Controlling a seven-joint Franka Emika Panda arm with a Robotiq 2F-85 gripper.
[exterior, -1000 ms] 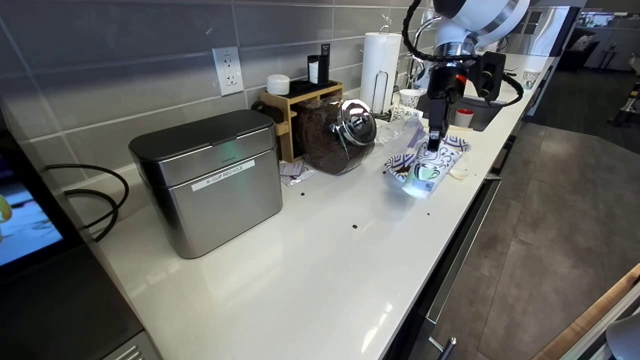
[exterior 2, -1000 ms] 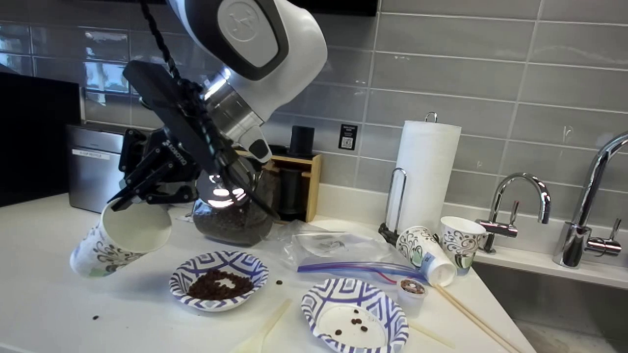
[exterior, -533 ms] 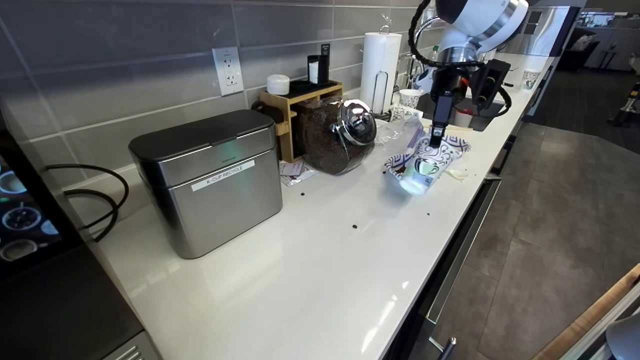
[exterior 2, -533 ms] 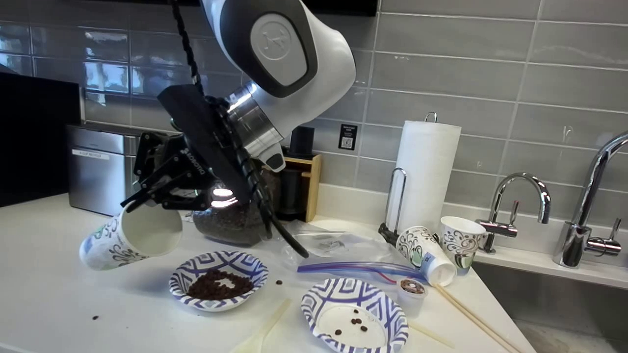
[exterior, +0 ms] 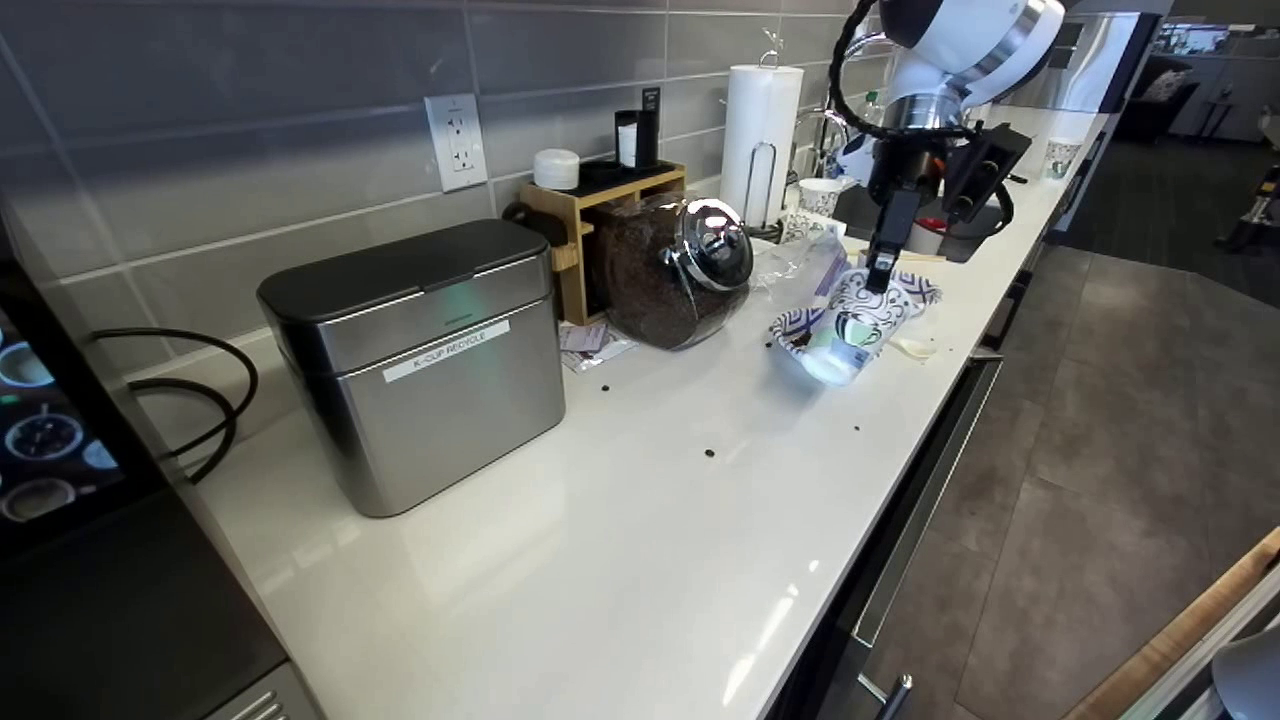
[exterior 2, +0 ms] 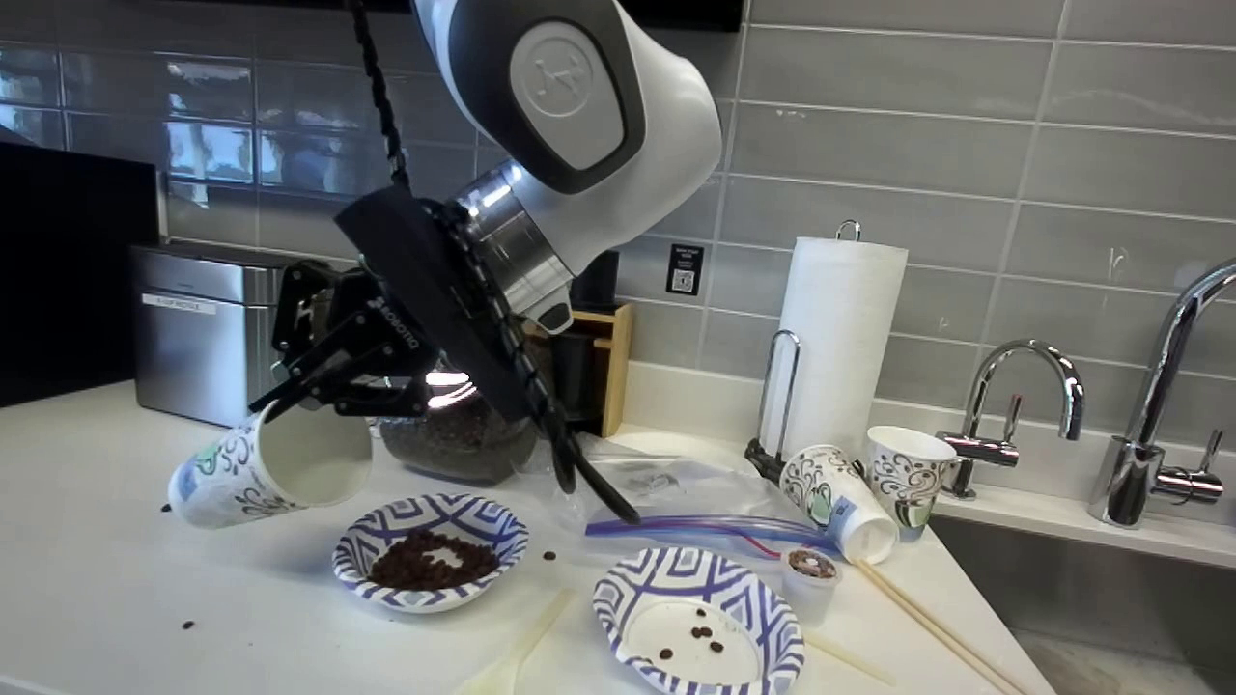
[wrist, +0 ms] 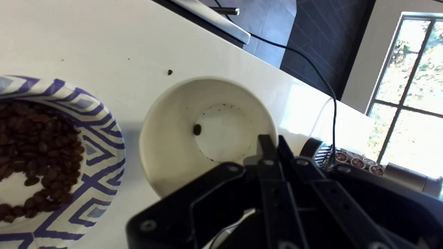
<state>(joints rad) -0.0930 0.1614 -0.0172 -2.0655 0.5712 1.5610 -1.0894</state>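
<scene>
The gripper is clamped on the rim of the cup, which is held tilted above the counter, just beside the bowl of beans. Caution: pinching thin paper at a single spot may let the cup swivel or crease; lowering its mouth may release the loose bean inside; a low sideways swing may strike the bowl and scatter its contents. The contact faces are hidden, the wrist view crops the bowl, and the gripper partly blocks the jar in an exterior view.
</scene>
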